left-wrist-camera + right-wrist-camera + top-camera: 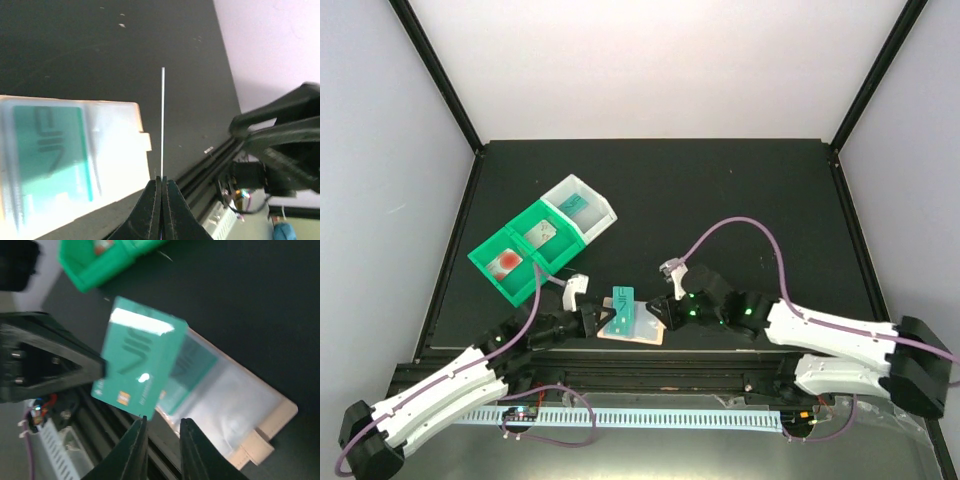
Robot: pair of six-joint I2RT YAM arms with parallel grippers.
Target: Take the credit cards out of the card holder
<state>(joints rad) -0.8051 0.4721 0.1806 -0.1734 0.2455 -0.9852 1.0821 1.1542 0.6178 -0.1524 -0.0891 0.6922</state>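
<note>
my left gripper [161, 181] is clamped on a teal credit card [140, 365], lifted just above the card holder [240, 402]. my right gripper [163, 421] has its fingers slightly apart and empty just to the right of that card. a second teal card [50, 150] lies inside the holder. the table [720, 200] is open beyond the holder's far side, and its edge runs close on the near side.

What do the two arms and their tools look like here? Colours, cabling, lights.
Both the left arm and right arm have white shell links with black joints and bases. A purple cable loops along each. The left tool and right tool have black tapered fingers. Green lights glow on the right arm's wrist section.
</note>
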